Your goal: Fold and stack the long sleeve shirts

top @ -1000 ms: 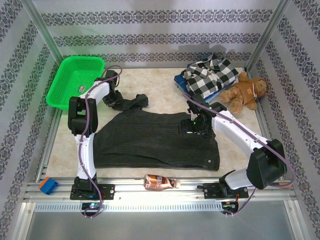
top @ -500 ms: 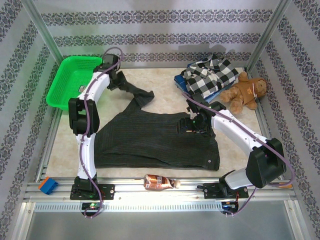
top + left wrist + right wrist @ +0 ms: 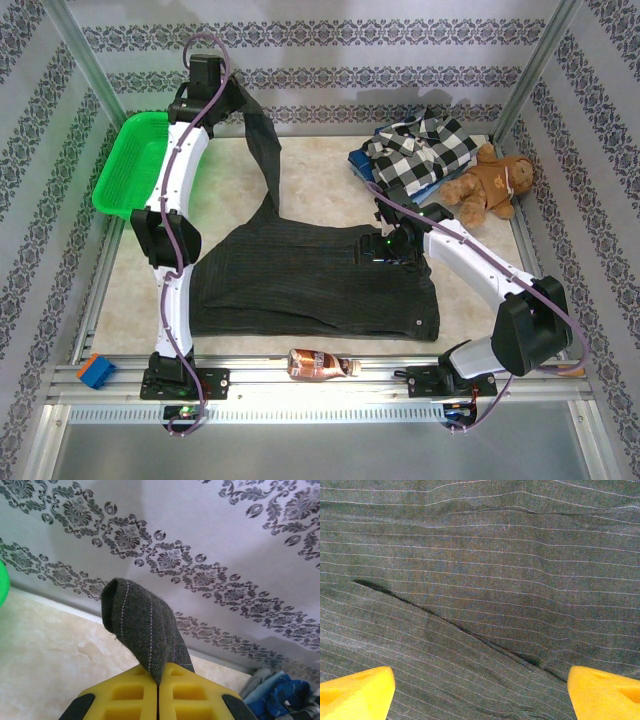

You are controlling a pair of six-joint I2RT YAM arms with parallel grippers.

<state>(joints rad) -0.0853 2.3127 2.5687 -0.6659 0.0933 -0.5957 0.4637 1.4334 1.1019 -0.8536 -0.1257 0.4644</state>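
A shirt sleeve [image 3: 262,150] is pinched at eleven o'clock by the left gripper [image 3: 158,672]. The right gripper [image 3: 480,695] is spread.

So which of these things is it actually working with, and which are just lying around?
Part of the job:
- dark pinstriped shirt, one sleeve held up by the left end effector

Just lying about:
- checked flannel shirt
- blue garment under the flannel
- teddy bear
- green basket
- bottle
- blue block
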